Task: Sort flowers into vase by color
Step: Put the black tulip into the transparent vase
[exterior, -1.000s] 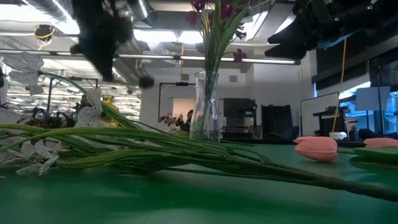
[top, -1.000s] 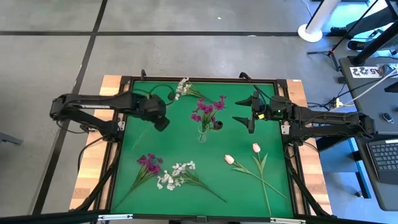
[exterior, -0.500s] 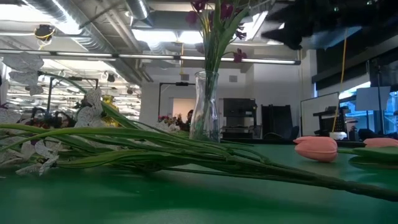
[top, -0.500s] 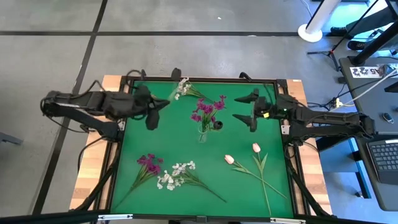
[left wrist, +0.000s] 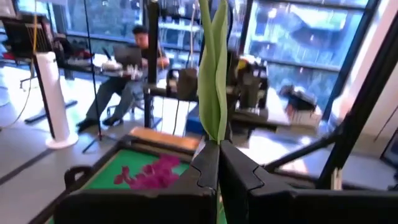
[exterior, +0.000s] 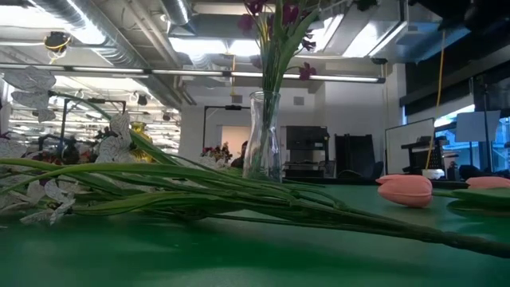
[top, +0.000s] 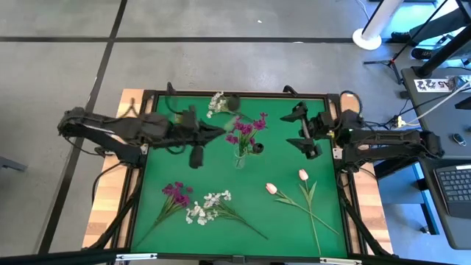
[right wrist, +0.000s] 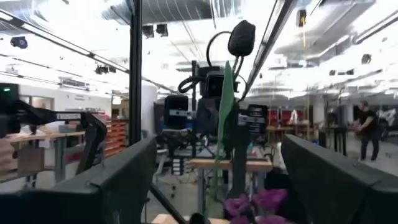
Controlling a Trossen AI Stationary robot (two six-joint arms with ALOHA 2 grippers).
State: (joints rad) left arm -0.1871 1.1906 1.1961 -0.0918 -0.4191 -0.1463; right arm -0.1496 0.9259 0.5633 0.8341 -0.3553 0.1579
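A glass vase [top: 239, 156] at the table's middle holds magenta flowers [top: 243, 129]. My left gripper [top: 222, 128] is shut and level, high above the table just left of those blossoms. In the left wrist view a tall green leaf [left wrist: 212, 68] rises right beyond its shut fingertips [left wrist: 217, 152]. My right gripper [top: 300, 126] stands open to the right of the vase, tipped upward, with nothing between its fingers [right wrist: 118, 180]. A magenta spray [top: 176, 193], white blossoms [top: 210, 206] and two pink tulips [top: 287, 184] lie flat near the front. Another white cluster [top: 215, 103] lies at the far edge. My left gripper's shut fingertips stand right at the foot of the green leaf [left wrist: 214, 134] as the left wrist view shows it. I cannot tell whether they touch the leaf or it stands just beyond them.
The green mat ends in a dark frame [top: 147, 94] on all sides. Long green stems [exterior: 239, 199] lie across the near part of the mat, a tulip head [exterior: 405, 190] to the right. A person sits at a desk [left wrist: 134, 56] beyond the table.
My left gripper has risen out of the low view, swung from pointing down to level, and gone toward the vase, staying shut. My right gripper has risen and tipped its fingers upward, staying open. The flowers on the mat have kept still.
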